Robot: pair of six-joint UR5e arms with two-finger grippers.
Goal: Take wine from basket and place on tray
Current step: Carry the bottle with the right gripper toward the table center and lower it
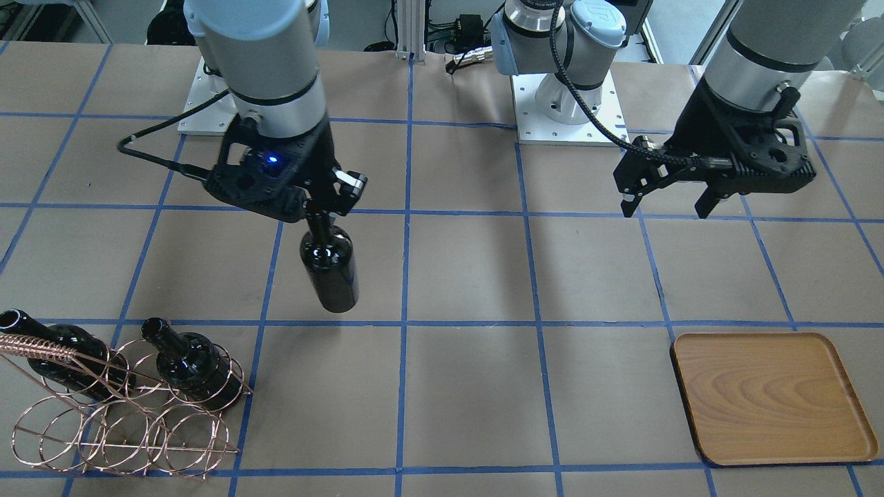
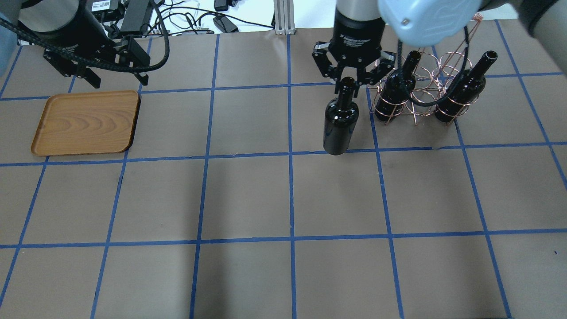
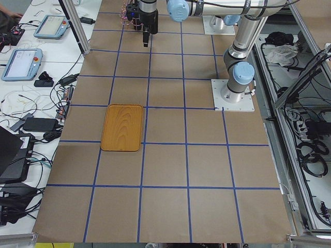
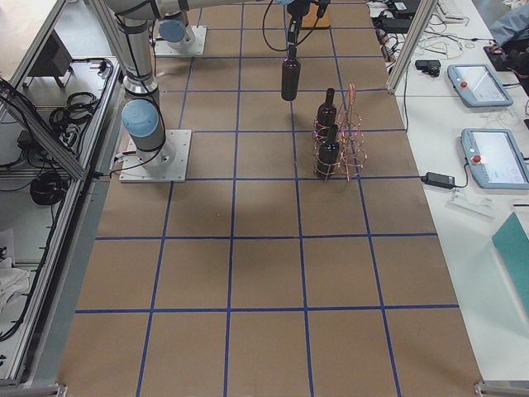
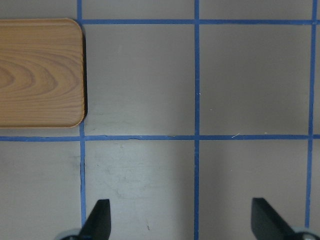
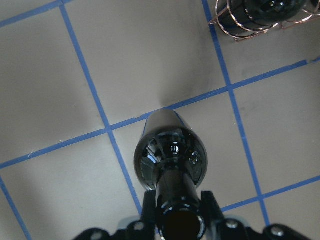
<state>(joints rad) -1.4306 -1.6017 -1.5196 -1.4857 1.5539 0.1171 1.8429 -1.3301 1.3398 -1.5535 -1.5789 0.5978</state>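
My right gripper [image 1: 320, 209] is shut on the neck of a near-black wine bottle [image 1: 330, 266], which hangs upright beside the copper wire basket [image 1: 131, 428]. The bottle [image 2: 339, 124] is left of the basket [image 2: 426, 71] in the overhead view, under the gripper [image 2: 347, 84]. The right wrist view looks down the bottle [image 6: 171, 155]. Two more bottles [image 2: 394, 95] [image 2: 458, 99] stand in the basket. The wooden tray [image 2: 86, 122] lies bare at the far left. My left gripper [image 2: 118, 82] is open and empty, above the table by the tray's far edge [image 5: 40, 72].
Brown paper with a blue tape grid covers the table. The robot bases [image 1: 566, 103] stand at the table's back edge. Cables and aluminium posts [image 2: 283, 17] lie beyond the far edge. Tablets and cords sit on side desks [image 3: 26, 57].
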